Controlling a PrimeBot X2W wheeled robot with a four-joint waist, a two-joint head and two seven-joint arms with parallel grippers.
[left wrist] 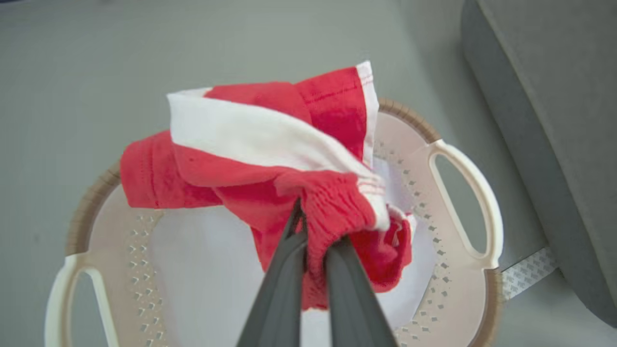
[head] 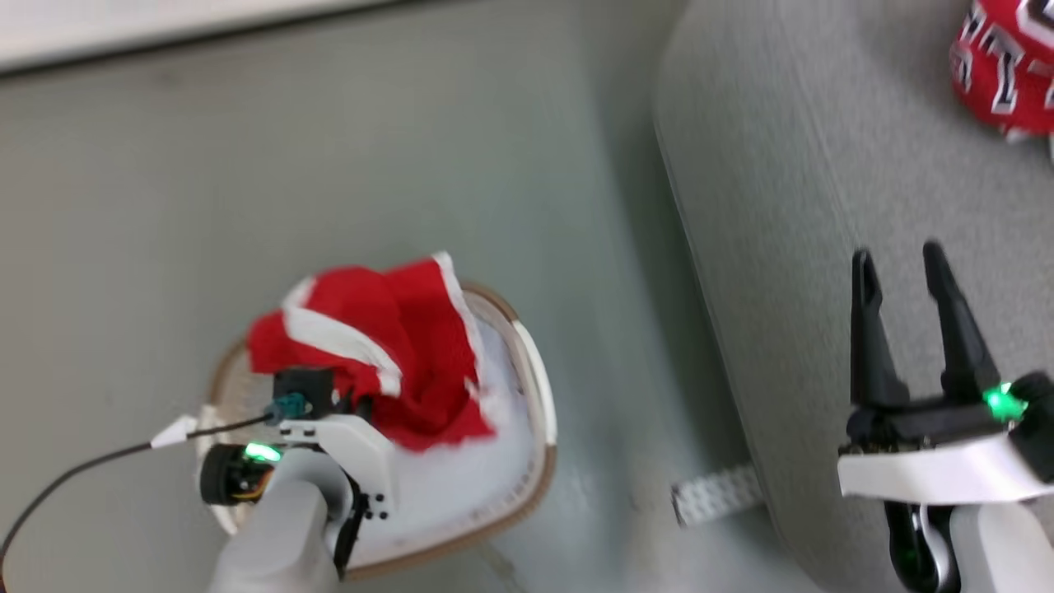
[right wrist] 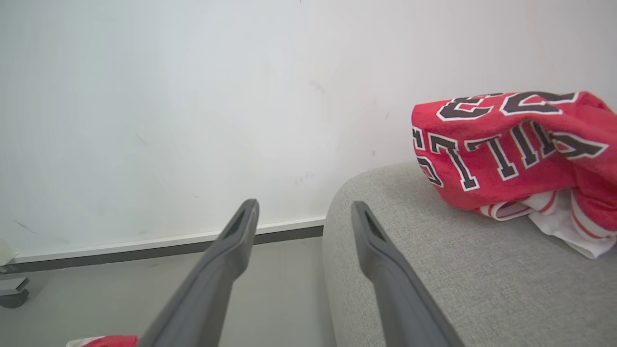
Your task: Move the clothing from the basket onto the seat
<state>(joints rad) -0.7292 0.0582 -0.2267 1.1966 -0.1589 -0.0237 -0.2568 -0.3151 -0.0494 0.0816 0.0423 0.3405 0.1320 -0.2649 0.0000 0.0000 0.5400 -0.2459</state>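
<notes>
Left claw [left wrist: 315, 236] pinches red garment [left wrist: 270, 140] over basket [left wrist: 115, 226] — hanging partly clear, apparently.

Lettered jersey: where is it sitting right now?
The lettered jersey lies on the grey sofa, at the top right corner of the head view, ahead of the open right gripper and clear of it.

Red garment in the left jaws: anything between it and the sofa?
Nothing visible blocks it. The garment is gripped over the basket; only floor lies between the basket and the sofa. The open right jaws hover above the sofa's near edge, so steer around them. A lettered jersey lies farther along.
</notes>
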